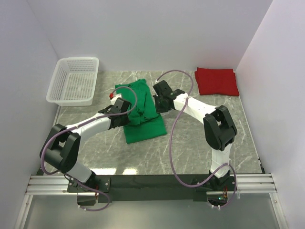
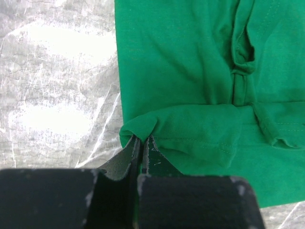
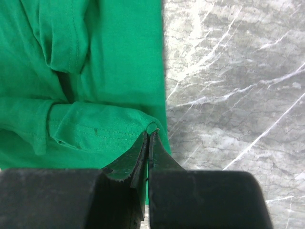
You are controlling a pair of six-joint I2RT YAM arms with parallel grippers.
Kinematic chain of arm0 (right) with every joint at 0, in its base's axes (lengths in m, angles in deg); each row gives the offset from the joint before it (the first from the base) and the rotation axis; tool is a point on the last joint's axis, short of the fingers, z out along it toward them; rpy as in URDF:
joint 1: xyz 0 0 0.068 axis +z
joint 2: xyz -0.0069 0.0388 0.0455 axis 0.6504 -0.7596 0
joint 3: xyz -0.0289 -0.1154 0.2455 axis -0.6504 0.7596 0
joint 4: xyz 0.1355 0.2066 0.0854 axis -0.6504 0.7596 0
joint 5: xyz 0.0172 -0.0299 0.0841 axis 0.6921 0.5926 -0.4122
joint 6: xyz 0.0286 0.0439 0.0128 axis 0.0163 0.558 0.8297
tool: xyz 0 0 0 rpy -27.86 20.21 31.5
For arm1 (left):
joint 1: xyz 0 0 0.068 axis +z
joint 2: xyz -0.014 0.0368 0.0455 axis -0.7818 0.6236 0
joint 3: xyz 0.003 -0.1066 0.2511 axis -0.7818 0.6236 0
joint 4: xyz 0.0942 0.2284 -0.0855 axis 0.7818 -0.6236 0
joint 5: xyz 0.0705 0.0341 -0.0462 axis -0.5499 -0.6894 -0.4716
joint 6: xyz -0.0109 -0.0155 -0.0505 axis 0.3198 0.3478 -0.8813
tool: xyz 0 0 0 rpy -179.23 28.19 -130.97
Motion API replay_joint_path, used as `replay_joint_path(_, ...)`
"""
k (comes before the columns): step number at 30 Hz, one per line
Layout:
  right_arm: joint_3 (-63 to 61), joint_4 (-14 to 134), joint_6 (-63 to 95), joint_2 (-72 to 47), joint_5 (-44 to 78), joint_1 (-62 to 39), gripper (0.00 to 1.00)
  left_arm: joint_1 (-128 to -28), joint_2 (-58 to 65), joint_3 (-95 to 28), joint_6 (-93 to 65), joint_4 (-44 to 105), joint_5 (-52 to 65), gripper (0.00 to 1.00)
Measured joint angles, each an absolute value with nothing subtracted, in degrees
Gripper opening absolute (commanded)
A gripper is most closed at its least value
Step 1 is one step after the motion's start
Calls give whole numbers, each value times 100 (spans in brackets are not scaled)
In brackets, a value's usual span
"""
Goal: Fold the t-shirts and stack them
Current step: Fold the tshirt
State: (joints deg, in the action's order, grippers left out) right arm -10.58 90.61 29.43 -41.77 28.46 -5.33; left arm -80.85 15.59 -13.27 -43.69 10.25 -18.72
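The green t-shirt (image 1: 143,112) lies partly folded in the middle of the marble table. My left gripper (image 1: 123,110) is shut on its left edge; in the left wrist view the jaws (image 2: 142,141) pinch a fold of the green cloth (image 2: 190,71). My right gripper (image 1: 158,102) is shut on its right edge; in the right wrist view the jaws (image 3: 148,136) pinch a hemmed corner of the green cloth (image 3: 95,62). The red t-shirt (image 1: 217,81) lies folded as a rectangle at the back right, apart from both grippers.
A white plastic mesh basket (image 1: 75,81) stands at the back left. White walls close the table on three sides. Bare marble (image 1: 200,148) shows in front of and to the right of the green shirt.
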Motion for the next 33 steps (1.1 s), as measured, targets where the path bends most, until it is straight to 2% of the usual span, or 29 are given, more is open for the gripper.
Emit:
replay_joint_path(9, -1058, 8917, 2943, -4363, 2846, -535, 2, -8085, 1828, -1227, -4380, 1126, -1977, 3)
replay_joint_path(10, -1058, 8915, 2943, -4407, 2846, -535, 3, -8085, 1863, -1216, -4382, 1128, -1981, 11)
replay_joint_path(12, -1058, 8917, 2948, -4490, 2846, -537, 12, -8085, 1894, -1211, -4389, 1126, -1986, 23)
replay_joint_path(13, -1058, 8917, 2959, -4518, 2844, -537, 20, -8085, 1896, -1211, -4402, 1124, -1992, 37)
replay_joint_path(15, -1058, 8926, 2959, -4531, 2835, -537, 28, -8085, 1889, -1211, -4430, 1111, -2029, 51)
replay_joint_path(16, -1058, 8917, 2959, -4527, 2831, -537, 31, -8085, 1883, -1211, -4439, 1082, -2053, 61)
replay_joint_path(19, -1058, 8904, 2985, -4466, 2818, -537, 36, -8085, 1745, -1214, -4472, 914, -2136, 72)
replay_joint_path(22, -1032, 8884, 3050, -4311, 2807, -537, 38, -8088, 1325, -1214, -4491, 754, -2174, 77)
replay_joint_path(24, -886, 8812, 3120, -4064, 2785, -537, 38, -8112, 984, -1214, -4522, 680, -2187, 78)
replay_joint_path(27, -538, 8641, 3247, -3565, 2651, -537, 34, -8254, 447, -1214, -4631, 579, -2202, 69)
replay_joint_path(28, -425, 8572, 3293, -3399, 2601, -535, 27, -8359, 283, -1207, -4673, 555, -2215, 63)
replay_joint_path(30, -226, 8405, 3394, -3152, 2415, -535, 21, -8649, 1, -1135, -4771, 558, -2187, 54)
replay_joint_path(31, -123, 8294, 3448, -3071, 2313, -531, 18, -8796, -95, -1074, -4813, 575, -2156, 41)
replay_joint_path(33, 69, 8113, 3560, -3001, 2101, -513, 16, -9089, -205, -921, -4907, 608, -2060, 35)
